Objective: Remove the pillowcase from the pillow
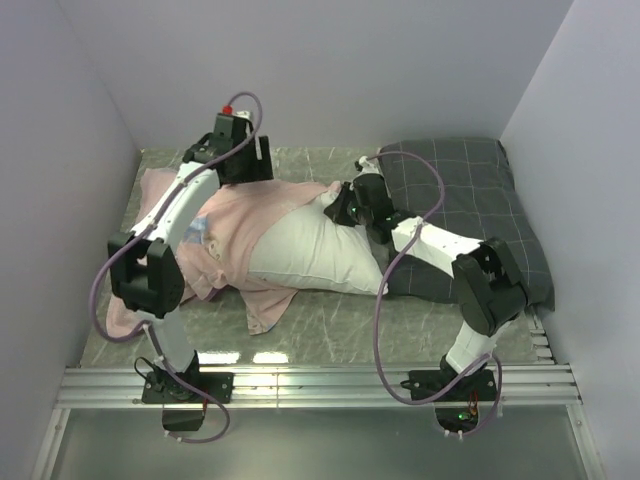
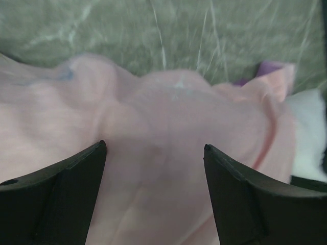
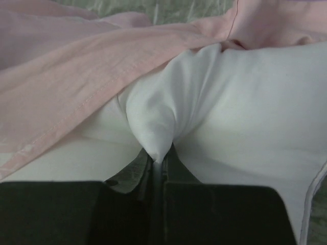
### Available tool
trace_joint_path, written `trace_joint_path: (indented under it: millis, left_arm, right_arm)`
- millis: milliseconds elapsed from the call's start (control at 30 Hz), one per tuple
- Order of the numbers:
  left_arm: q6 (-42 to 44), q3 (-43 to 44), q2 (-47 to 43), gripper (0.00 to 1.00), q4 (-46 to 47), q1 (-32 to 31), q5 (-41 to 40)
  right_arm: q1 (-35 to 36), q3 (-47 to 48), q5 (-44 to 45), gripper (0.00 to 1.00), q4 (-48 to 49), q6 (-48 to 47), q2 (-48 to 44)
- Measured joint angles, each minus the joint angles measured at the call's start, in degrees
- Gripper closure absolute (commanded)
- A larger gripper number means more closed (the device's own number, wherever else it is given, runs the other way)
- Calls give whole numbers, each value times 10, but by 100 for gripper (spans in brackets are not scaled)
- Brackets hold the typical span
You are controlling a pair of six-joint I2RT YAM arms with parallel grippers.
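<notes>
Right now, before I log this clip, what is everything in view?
pillowcase: one, pale pink, left half of the table, bunched over the pillow's left end
pillow: one, white, centre, right part bare
checked pillow: one, dark grey, far right corner
table: one, grey-green marbled
rail: one, silver, near edge, under both arm bases
left arm: one, white and black, over the pillowcase, jaws open
right arm: one, white and black, jaws shut on a pinch of the pillow

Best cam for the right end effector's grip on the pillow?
Right wrist: the right end effector, shut, pinches a peak of white pillow beside the pillowcase hem. Top external shows the pillow's bare half, contact hidden from above. Left wrist: only a white sliver at right.
</notes>
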Motion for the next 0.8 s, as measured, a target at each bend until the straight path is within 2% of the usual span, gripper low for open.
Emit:
trace_joint_path:
  millis: [167, 267, 300, 367, 400, 433, 667, 800]
  left_arm:
    - [22, 0, 35, 16, -25, -11, 20]
    - [29, 0, 32, 24, -24, -10, 39]
    - [30, 0, 32, 44, -24, -10, 43]
    - [31, -5, 32, 69, -21, -8, 52]
    - [35, -8, 32, 88, -20, -8, 57]
    - [34, -12, 32, 98, -16, -8, 62]
    - [21, -38, 23, 100, -3, 4, 59]
    - [-14, -59, -10, 100, 11, 62, 43]
  right_arm:
    - [14, -50, 44, 100, 66, 10, -30]
    - [31, -50, 93, 100, 63, 1, -43]
    - [37, -47, 107, 100, 58, -3, -47]
    - [44, -37, 130, 100, 44, -15, -52]
    - [45, -31, 141, 100, 34, -21, -54]
    - [47, -25, 148, 100, 25, -28, -56]
    - [53, 10, 170, 100, -41, -58, -80]
    - [53, 9, 172, 100, -71, -61, -115]
